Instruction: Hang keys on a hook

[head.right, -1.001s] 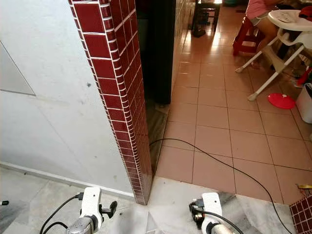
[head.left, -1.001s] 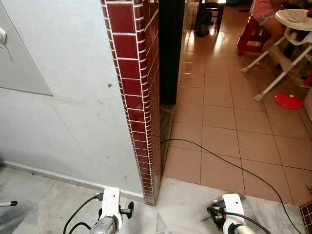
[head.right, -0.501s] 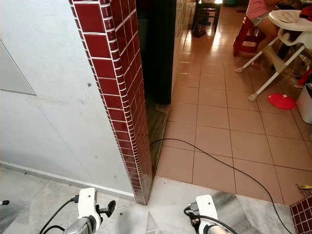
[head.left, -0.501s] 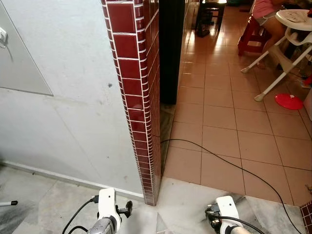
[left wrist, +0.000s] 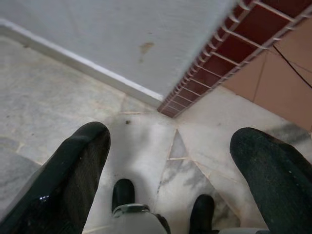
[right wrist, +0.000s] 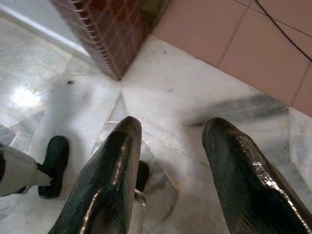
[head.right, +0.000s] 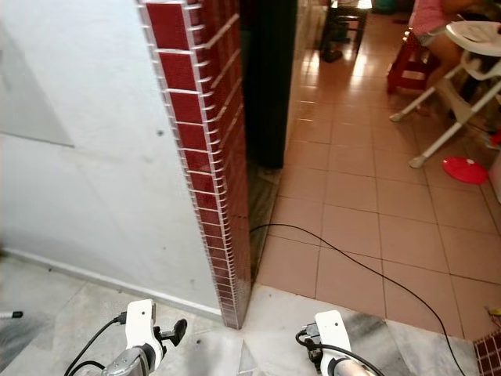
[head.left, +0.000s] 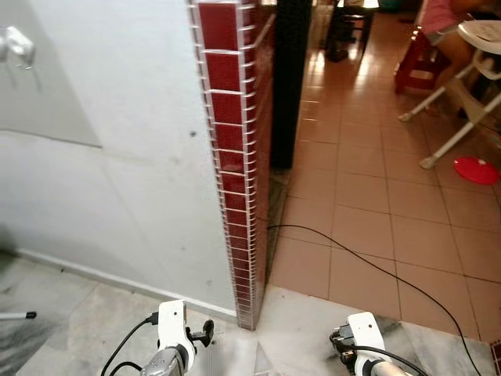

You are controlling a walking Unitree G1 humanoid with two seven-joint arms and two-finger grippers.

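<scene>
A white hook (head.left: 17, 45) sits high on the pale grey wall (head.left: 117, 157) at far left, blurred, and whether anything hangs from it cannot be made out; no keys can be picked out in any view. Low on the left, the left pincer (left wrist: 175, 161) hangs above the marbled grey floor (head.left: 86, 313), its two black fingers (left wrist: 73, 170) spread wide and holding nothing. A corner column of dark red tiles (head.left: 239, 157) rises at centre, its foot meeting the floor just ahead of both arms. The right pincer (right wrist: 170, 165) hangs low beside it, its fingers (right wrist: 112, 175) likewise parted and empty. A black cable (head.left: 368, 262) trails across the terracotta floor tiles (head.left: 360, 196) to the right. Farther back on the right, a person (head.left: 440, 16) sits on a red stool (head.left: 415, 59) near a white high chair (head.left: 470, 55), with a red disc (head.left: 476, 169) on the floor.
</scene>
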